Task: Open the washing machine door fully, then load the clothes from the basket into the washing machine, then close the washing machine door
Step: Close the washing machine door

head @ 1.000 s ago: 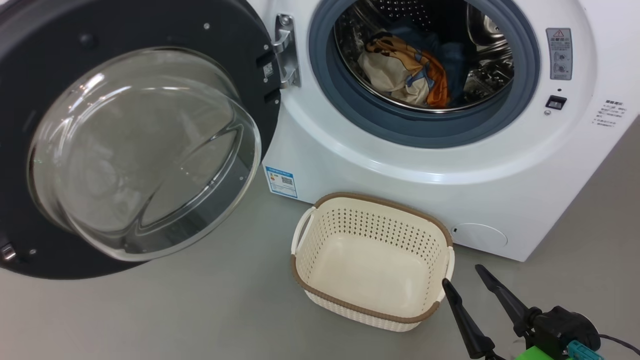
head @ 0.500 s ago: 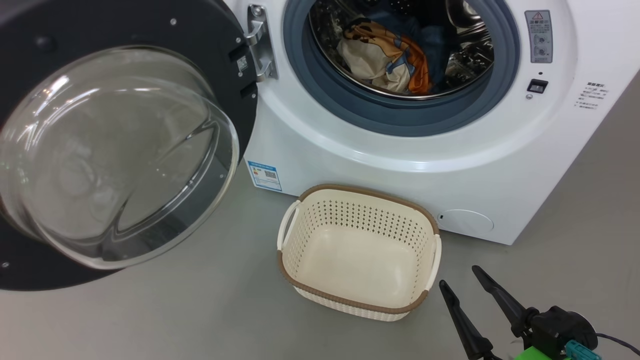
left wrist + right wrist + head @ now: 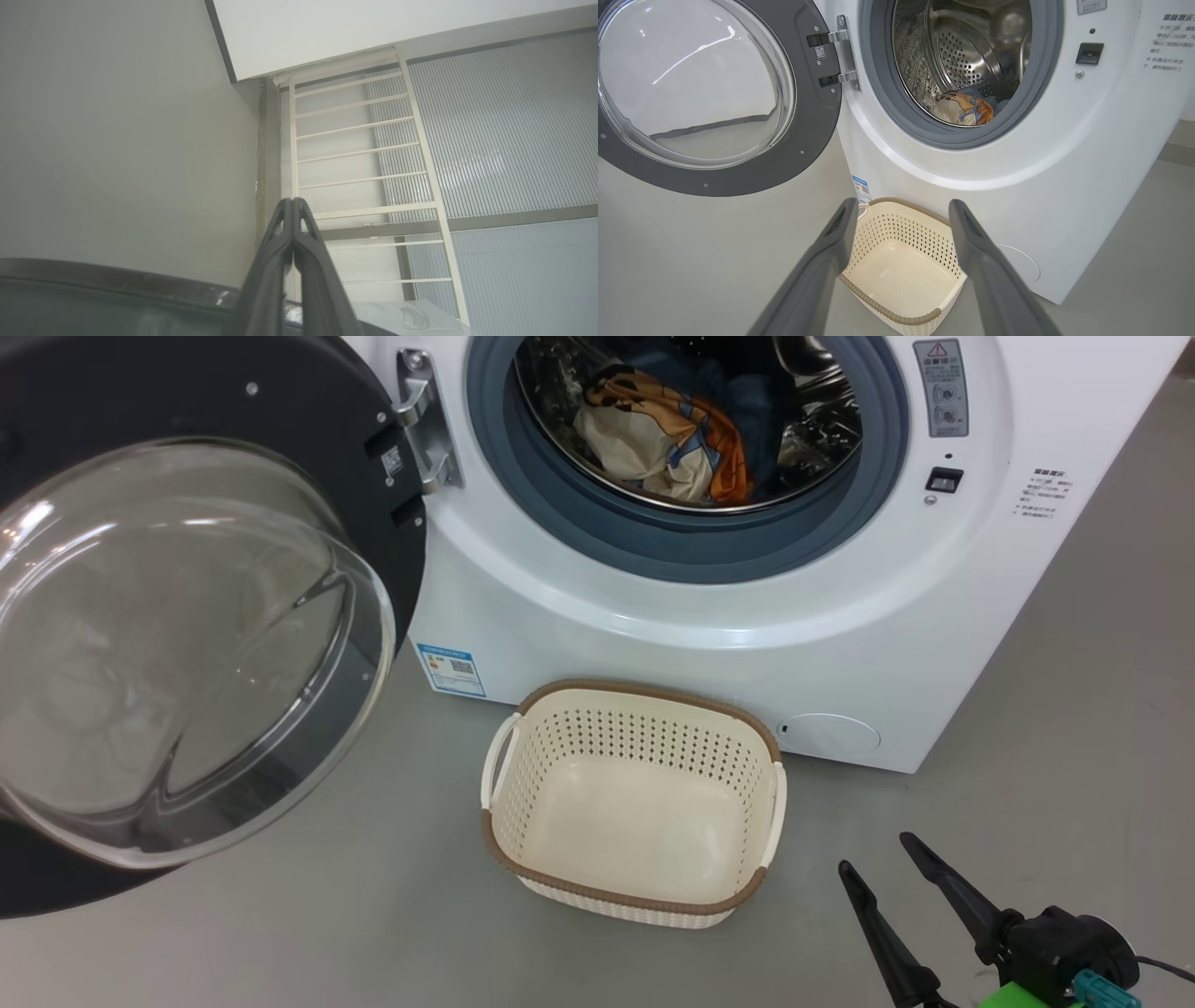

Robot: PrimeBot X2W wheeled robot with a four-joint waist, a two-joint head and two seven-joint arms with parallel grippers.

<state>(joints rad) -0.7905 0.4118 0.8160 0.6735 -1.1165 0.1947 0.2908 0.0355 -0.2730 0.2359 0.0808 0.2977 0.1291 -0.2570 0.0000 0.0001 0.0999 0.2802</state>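
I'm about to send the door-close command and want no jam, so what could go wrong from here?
1. The clothes lie near the front edge of the drum, close to the grey-blue seal; a fold could get pinched as the door shuts.
2. The basket stands on the floor directly in front of the machine. The door's bulging glass might clip it, as the clearance is hard to judge.

— What's on the floor [image 3: 355, 933]?
— It's plain grey. The washing machine [image 3: 672, 653] stands on it, toward the back.
— Anything else?
— The basket [image 3: 644, 751], upright, just in front of the machine's base.
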